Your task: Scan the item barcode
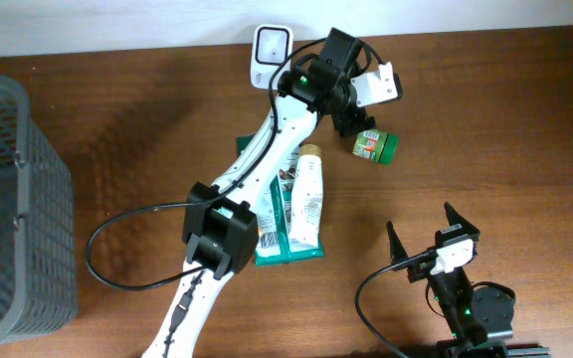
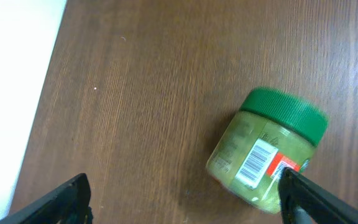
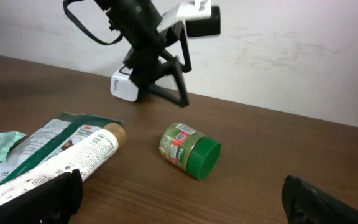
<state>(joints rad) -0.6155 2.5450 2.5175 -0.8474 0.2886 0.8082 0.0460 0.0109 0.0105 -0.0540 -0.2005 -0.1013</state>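
A small jar (image 1: pixel 376 147) with a green lid lies on its side on the wooden table, and its barcode label (image 2: pixel 255 163) faces up. My left gripper (image 1: pixel 354 121) hangs just above and left of the jar, open. In the left wrist view the jar (image 2: pixel 266 149) sits at the right finger (image 2: pixel 312 199), outside the gap, and nothing is held. A white barcode scanner (image 1: pixel 271 50) stands at the back edge. My right gripper (image 1: pixel 422 235) rests open near the front. In its wrist view the jar (image 3: pixel 188 148) lies well ahead of it.
A white tube (image 1: pixel 309 194) lies on green packets (image 1: pixel 285 234) in the middle, under the left arm. A grey mesh basket (image 1: pixel 13 199) stands at the far left. The white wall runs along the back of the table.
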